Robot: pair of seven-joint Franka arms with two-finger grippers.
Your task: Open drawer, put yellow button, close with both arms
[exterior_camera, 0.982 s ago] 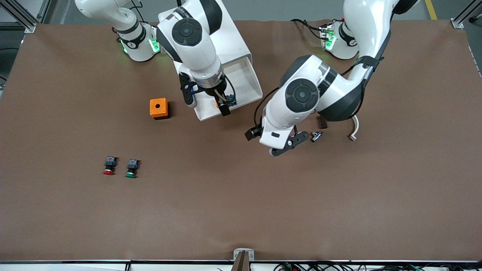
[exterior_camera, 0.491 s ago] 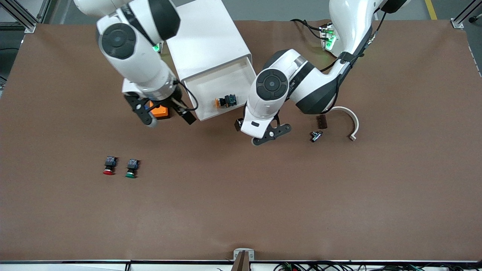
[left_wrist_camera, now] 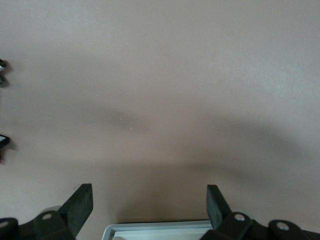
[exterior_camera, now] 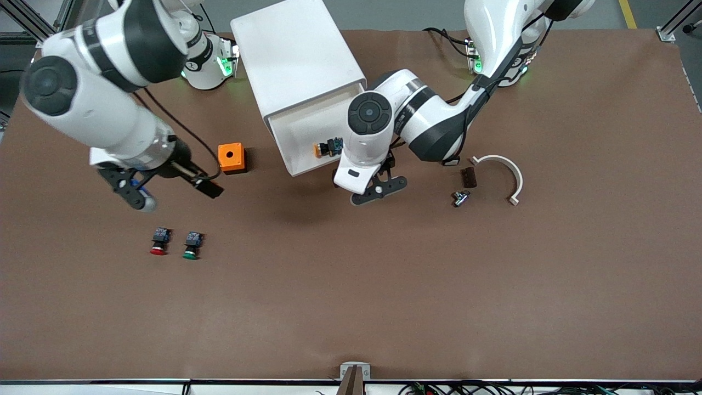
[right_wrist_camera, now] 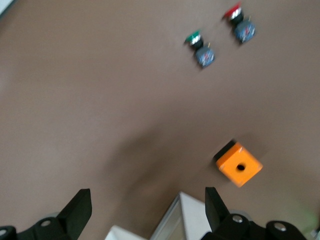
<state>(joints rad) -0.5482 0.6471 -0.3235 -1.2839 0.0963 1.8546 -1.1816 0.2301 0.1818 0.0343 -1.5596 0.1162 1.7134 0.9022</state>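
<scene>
The cabinet [exterior_camera: 296, 55] stands at the robots' side of the table with its top drawer [exterior_camera: 299, 129] pulled open. The yellow button [exterior_camera: 323, 148] lies on its side in the drawer, near the front. My left gripper [exterior_camera: 362, 189] is open and empty, just in front of the drawer's front at the left arm's end. In the left wrist view the gripper [left_wrist_camera: 147, 205] has the drawer's rim [left_wrist_camera: 160, 229] between its fingers. My right gripper [exterior_camera: 173, 195] is open and empty over bare table beside the orange box; it also shows in the right wrist view [right_wrist_camera: 145, 205].
An orange box [exterior_camera: 231, 158] [right_wrist_camera: 239, 167] stands near the drawer toward the right arm's end. A red button [exterior_camera: 158, 241] [right_wrist_camera: 239, 25] and a green button [exterior_camera: 192, 244] [right_wrist_camera: 200, 47] lie nearer the front camera. A white curved piece [exterior_camera: 507, 170], a brown block [exterior_camera: 468, 177] and a small metal part [exterior_camera: 459, 197] lie toward the left arm's end.
My right gripper let go of the yellow button in the drawer and swung away past the orange box. My left gripper moved in toward the drawer's front.
</scene>
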